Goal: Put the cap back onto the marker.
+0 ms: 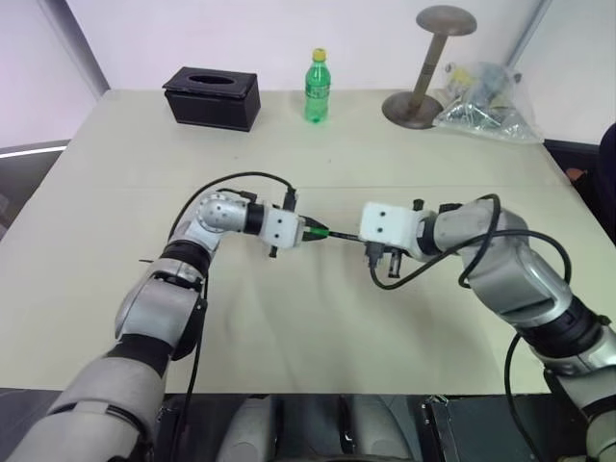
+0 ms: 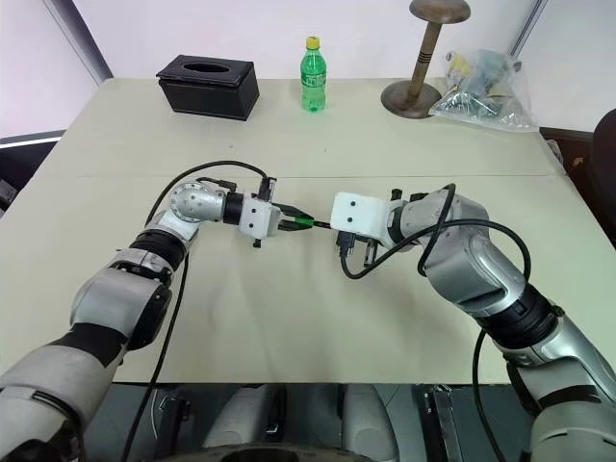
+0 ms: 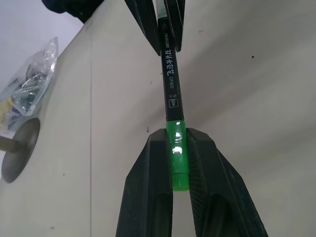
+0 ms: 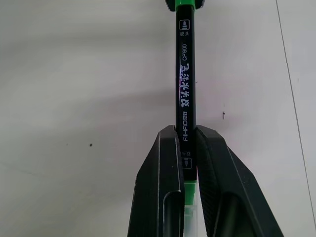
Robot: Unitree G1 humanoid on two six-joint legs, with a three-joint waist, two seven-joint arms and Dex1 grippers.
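You have the marker [image 4: 186,89] slung level between both arms above the bench [image 1: 308,327], mid-frame, so cap [image 3: 177,155] and barrel share one line for pushing together. Your left claw [image 3: 177,163] is clamped on the green cap, already sitting on the marker's end. Your right claw [image 4: 186,148] is pinched tight on the black barrel.
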